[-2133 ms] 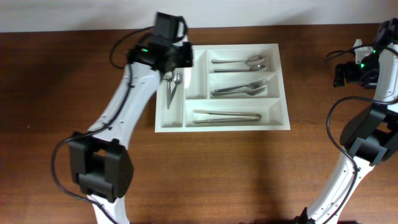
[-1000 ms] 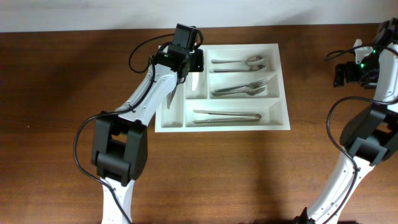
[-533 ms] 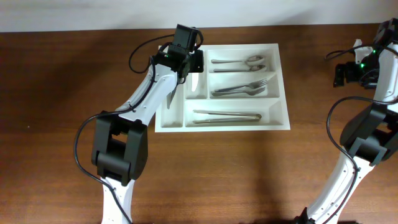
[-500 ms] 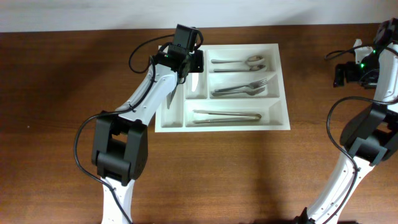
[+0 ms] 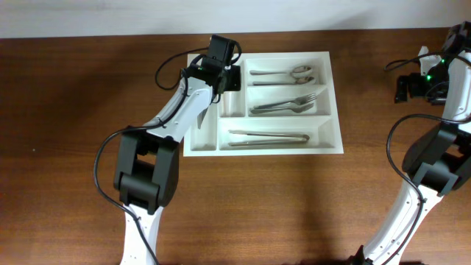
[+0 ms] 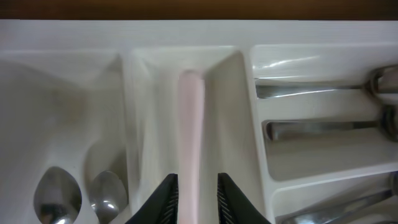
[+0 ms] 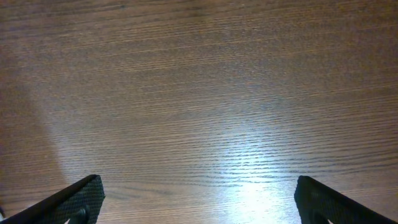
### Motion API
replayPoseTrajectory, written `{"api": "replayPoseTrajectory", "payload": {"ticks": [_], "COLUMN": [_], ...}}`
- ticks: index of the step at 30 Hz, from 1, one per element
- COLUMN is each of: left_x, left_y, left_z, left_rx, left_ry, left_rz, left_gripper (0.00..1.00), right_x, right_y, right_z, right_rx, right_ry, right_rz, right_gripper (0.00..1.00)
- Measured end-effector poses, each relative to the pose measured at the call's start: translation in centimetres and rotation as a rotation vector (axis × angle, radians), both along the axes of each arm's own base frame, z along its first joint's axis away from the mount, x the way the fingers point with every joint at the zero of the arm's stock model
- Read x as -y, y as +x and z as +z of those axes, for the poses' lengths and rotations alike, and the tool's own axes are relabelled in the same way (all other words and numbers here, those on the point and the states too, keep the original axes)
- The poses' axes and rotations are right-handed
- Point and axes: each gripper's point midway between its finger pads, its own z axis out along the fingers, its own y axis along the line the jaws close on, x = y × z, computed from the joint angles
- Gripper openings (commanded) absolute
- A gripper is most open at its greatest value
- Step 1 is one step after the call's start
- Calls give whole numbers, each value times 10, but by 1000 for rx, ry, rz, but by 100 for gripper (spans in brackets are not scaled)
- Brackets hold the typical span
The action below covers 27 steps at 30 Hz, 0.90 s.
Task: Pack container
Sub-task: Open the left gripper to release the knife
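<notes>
The surface was a dark brown wooden table. The container, a white tray with five compartments, lay flat on it directly beneath the left gripper, well apart from the right gripper.

In the left wrist view, the left gripper hung over the second narrow compartment. Its jaws stood narrowly parted astride a long pale item that lay lengthwise in that compartment and ran ahead of the fingers. I noted a thin gap on the item's right side. On its left side I could not tell whether the finger touched it.

In the compartment just left of the gripper lay two spoon bowls. To its right, metal handles lay in the long compartments. The overhead view showed spoons, forks and a long pair of utensils there, one kind per compartment.

The right gripper stood with its jaws spread wide over bare wood, holding nothing.
</notes>
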Motion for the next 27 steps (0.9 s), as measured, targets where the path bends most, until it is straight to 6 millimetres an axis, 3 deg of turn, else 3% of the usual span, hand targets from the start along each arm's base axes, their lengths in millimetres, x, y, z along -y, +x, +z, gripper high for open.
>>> {"api": "replayPoseTrajectory", "payload": {"ticks": [6, 9, 13, 15, 21, 24, 27], "left_x": [0, 1, 4, 5, -7, -34, -76], "left_y": [0, 3, 9, 14, 11, -1, -18], "left_z": [0, 3, 20, 37, 103, 141, 184], "left_rx": [1, 14, 45, 76, 146, 166, 185], "left_ry": [-1, -4, 13, 25, 77, 99, 115], "left_rz": [0, -2, -35, -58, -115, -82, -23], "left_gripper": [38, 51, 94, 99, 99, 99, 99], "right_x": [0, 0, 0, 0, 0, 0, 0], "right_y": [0, 0, 0, 0, 0, 0, 0], "right_z": [0, 0, 0, 0, 0, 0, 0], "right_rx": [0, 0, 0, 0, 0, 0, 1], "right_ry": [-1, -1, 0, 0, 0, 0, -1], "right_rz": [0, 0, 0, 0, -1, 0, 0], "right_gripper": [98, 99, 99, 98, 99, 99, 99]}}
